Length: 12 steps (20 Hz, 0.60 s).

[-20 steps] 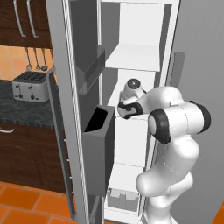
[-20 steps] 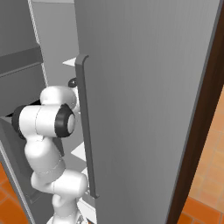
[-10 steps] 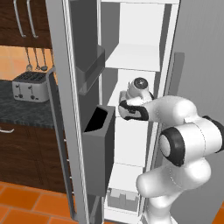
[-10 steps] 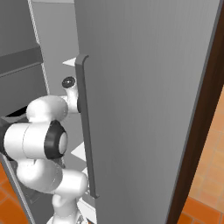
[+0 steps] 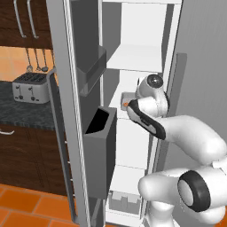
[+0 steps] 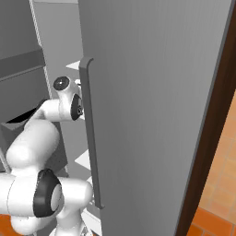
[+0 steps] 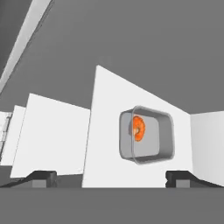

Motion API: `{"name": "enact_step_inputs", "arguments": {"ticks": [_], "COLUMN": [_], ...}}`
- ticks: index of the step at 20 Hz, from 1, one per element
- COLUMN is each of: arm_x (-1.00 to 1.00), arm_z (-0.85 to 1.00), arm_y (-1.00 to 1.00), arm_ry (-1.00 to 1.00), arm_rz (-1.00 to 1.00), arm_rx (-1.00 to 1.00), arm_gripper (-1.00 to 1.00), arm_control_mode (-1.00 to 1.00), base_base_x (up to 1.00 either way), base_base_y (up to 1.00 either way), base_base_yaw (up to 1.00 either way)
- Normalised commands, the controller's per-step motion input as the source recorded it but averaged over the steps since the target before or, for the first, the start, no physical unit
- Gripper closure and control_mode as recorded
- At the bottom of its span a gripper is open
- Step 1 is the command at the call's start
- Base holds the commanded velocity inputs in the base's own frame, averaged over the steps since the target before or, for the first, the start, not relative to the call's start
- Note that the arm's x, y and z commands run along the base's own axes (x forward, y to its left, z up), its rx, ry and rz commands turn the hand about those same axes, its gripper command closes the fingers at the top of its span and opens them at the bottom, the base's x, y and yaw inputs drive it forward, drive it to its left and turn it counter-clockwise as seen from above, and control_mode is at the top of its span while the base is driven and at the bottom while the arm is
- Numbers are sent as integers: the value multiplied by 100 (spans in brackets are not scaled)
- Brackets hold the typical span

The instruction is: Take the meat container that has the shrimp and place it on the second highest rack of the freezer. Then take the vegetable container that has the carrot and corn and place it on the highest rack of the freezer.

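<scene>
We see the pincer spread wide with nothing between its two small dark fingertips, which stand far apart at the bottom of the hand view. Ahead of the pincer, between the lines of its two tips and nearer the right-hand one, sits the clear, shallow, round-cornered meat container, resting on a flat white freezer shelf and well clear of the pincer. In the hand view its long side runs across the pincer's reach, from one fingertip's side toward the other. The small curled orange-red shrimp lies inside it, against the wall toward the left-hand fingertip; the remaining floor of the container is bare.

In the left base view the white arm reaches into the tall grey-silver freezer, with the wrist just below the white shelf above it. A dark grey door bin hangs on the open door, to the pincer's left.
</scene>
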Motion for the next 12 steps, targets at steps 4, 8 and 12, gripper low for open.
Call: {"name": "enact_step_inputs", "arguments": {"ticks": [4, 8, 12], "arm_x": [-100, -93, -47], "arm_z": [7, 47, 68], "arm_y": [8, 9, 1], "arm_ry": [-8, 0, 1], "arm_rz": [3, 9, 8], "arm_rx": [-4, -3, -2], "arm_gripper": [-100, -100, -100], "arm_control_mode": [-100, -100, -100], "base_base_x": [0, 0, 0], "base_base_y": [0, 0, 0], "base_base_yaw": [0, 0, 0]}}
